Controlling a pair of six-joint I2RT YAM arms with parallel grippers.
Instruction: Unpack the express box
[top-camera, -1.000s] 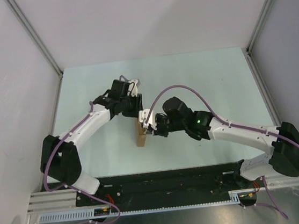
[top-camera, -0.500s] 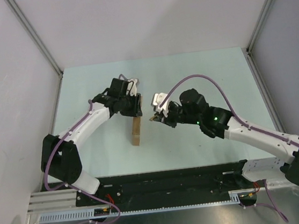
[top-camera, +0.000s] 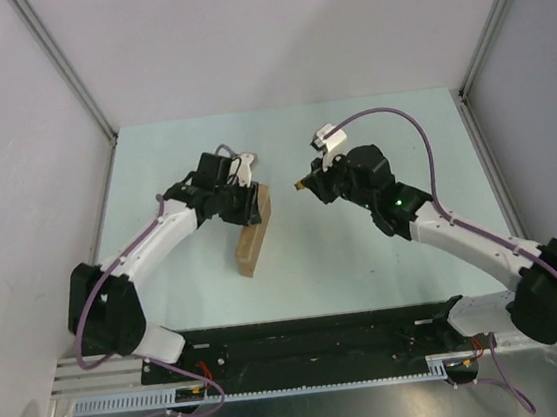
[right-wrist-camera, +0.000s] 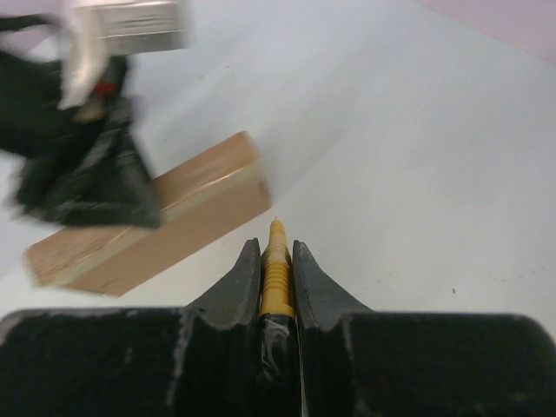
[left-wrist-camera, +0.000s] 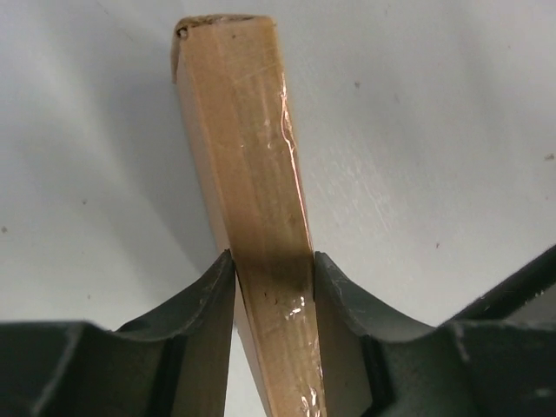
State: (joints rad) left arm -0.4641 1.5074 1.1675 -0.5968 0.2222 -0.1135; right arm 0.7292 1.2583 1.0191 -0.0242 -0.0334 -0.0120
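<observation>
L pincer [left-wrist-camera: 274, 278] is narrowed onto the express box [left-wrist-camera: 248, 156]. Both dark fingers [left-wrist-camera: 195, 304] press its two broad faces, w/ the thin edge turned toward the wrist cam. The box runs straight out ahead of this pincer, and a glossy tape strip [left-wrist-camera: 291, 130] runs along one long edge. Can't tell whether its far end touches the table [top-camera: 385, 257] or hangs just above it.

From the top cam, the box comes out from under L pincer and slants toward the arm bases, tilted on edge. The pincer body covers the box's gripped end.

R pincer [right-wrist-camera: 276, 252] is closed tight on a yellow tool [right-wrist-camera: 275, 269] w/ a ribbed grip. The pointed tip sticks out just past the fingertips. The box lies ahead and to the left of this pincer, apart from the tip, w/ bare table btwn them. L pincer shows blurred in the R wrist cam, sitting over the left part of the box and hiding that part.

From the top cam, the two pincers are near each other, w/ the box on L pincer's side of the gap. A purple cable [top-camera: 389, 115] arches over the R arm behind its pincer.
</observation>
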